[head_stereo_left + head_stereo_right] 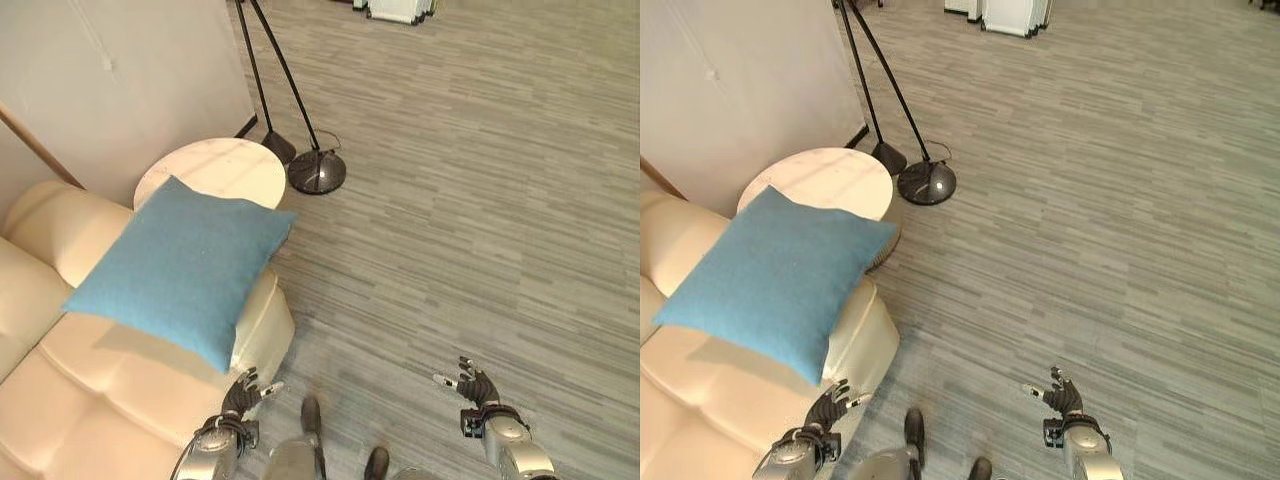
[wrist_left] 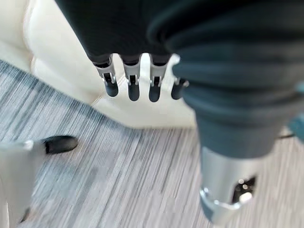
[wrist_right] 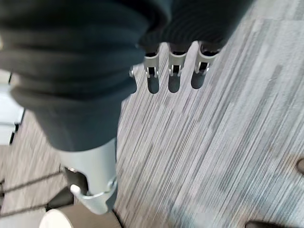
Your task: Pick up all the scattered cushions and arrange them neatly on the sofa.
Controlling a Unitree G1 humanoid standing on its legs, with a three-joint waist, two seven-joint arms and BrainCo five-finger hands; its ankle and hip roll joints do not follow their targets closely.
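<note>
A blue square cushion lies tilted on the arm of the cream sofa, one corner hanging past the sofa's front edge. My left hand hangs low just in front of the sofa's arm, below the cushion, fingers relaxed and holding nothing. My right hand hovers over bare floor to the right, open and empty, its fingers pointing at the grey boards.
A round white side table stands behind the sofa arm by the pale wall. A floor lamp with a dark round base and slanted poles stands beside it. Grey wood-look floor spreads wide to the right.
</note>
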